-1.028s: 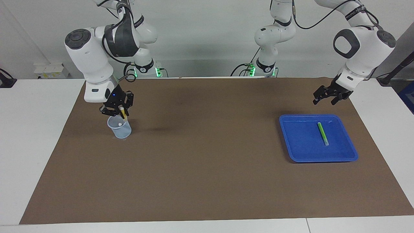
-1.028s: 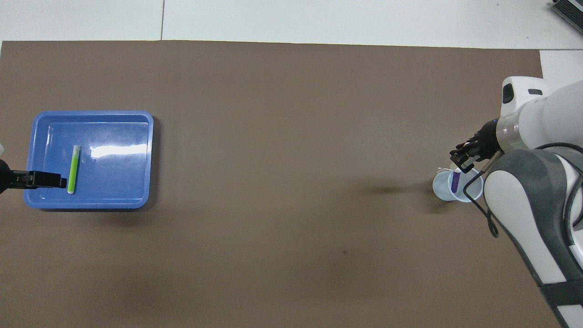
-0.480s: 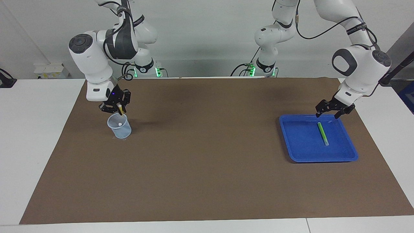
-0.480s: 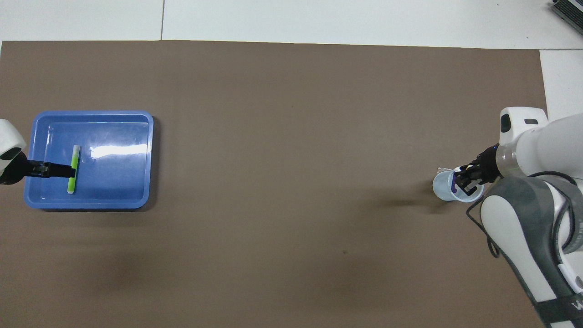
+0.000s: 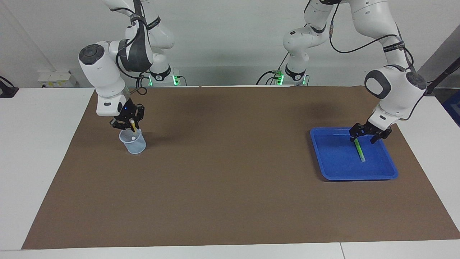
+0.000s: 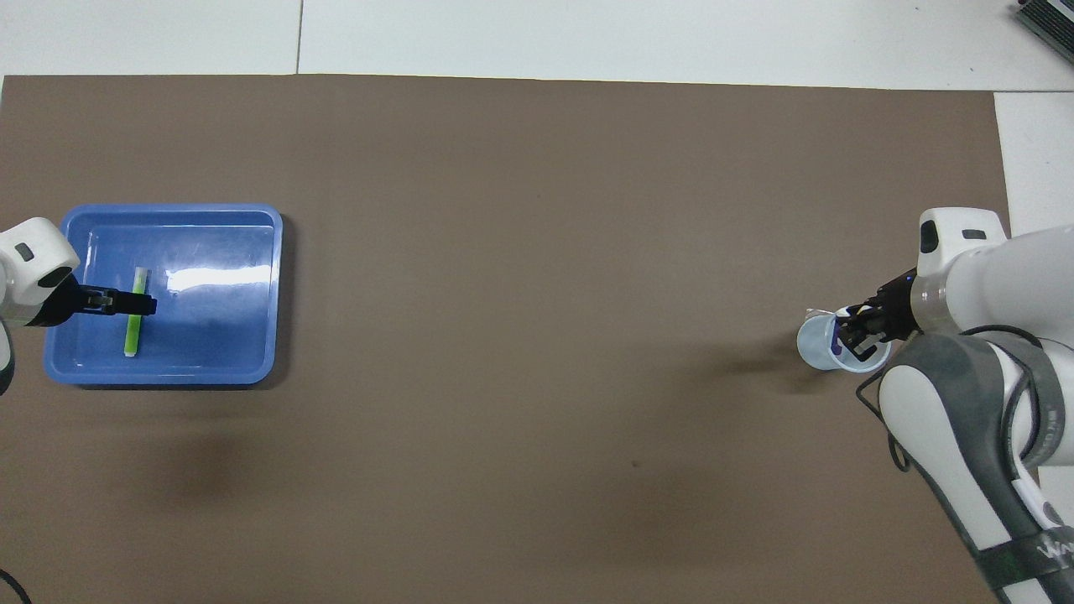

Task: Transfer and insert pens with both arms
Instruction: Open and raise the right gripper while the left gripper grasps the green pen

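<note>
Broadly, everything is lying on the brown mat (image 5: 222,172), so it serves as the landmark. Two stations are sitting at its ends, presumably so that each arm works one end and pens travel between them.

At the mat's left-arm end, the blue tray (image 5: 337,169) is lying flat, acting as the pick-up station. The left gripper (image 5: 367,133) is hanging low over the tray with its jaws spread wide and nothing in them, straddling the middle of the green pen (image 5: 359,151). The pen is lying flat on the tray floor, lengthwise toward the robots, so the spread fingers can likely close across its slim body. Whether they are touching it yet cannot be told.

At the mat's right-arm end, a clear cup (image 5: 133,142) is standing upright as the receiving holder. The right gripper (image 5: 130,124) is poised just above its rim, clenched on the yellow pen (image 5: 133,126), which is pointing steeply down with its lower tip at the cup's mouth. It is being held near-vertical, probably so it can drop straight in. The purple pen (image 6: 836,335) is already leaning inside the cup, its pale end showing from across the table.

By this reading, one pen is inserted, one is about to be, and one is awaiting pick-up.
</note>
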You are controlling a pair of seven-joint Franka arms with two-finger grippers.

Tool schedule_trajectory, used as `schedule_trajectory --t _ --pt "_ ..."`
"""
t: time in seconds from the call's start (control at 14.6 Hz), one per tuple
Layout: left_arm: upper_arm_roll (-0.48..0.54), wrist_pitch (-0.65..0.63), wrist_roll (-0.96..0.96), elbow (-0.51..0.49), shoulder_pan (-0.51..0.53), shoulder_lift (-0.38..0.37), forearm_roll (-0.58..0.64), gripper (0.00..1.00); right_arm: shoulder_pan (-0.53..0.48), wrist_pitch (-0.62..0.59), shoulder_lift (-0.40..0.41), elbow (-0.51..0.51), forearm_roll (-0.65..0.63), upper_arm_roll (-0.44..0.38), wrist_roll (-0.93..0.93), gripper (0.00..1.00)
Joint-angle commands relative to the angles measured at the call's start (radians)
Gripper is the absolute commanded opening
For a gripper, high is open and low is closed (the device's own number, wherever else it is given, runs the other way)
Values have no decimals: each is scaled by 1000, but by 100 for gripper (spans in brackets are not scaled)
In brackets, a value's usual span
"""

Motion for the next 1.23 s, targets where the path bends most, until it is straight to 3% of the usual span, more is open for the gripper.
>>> schedule_trajectory --t 0.0,0.14,0.21,0.34,0.55,0.82,1.16 --pt "-8 48 16 8 17 34 19 97 -22 51 -1 -36 -21 14 -14 0" --pt "-8 80 22 9 17 60 19 95 -22 57 -1 -37 -21 14 -13 6" --pt "-8 91 40 9 19 66 19 95 -22 57 -1 -37 -21 14 -13 36" --pt "-8 95 51 18 19 80 19 95 -22 54 -1 -36 -20 14 -15 56" --pt "-6 114 51 29 20 101 19 92 -20 25 -2 -10 -11 16 -15 59" --pt "-6 135 53 29 28 117 19 90 -5 -107 -3 133 43 17 -1 59" --pt "-6 155 85 28 43 134 19 82 90 -119 -9 200 173 17 206 59"
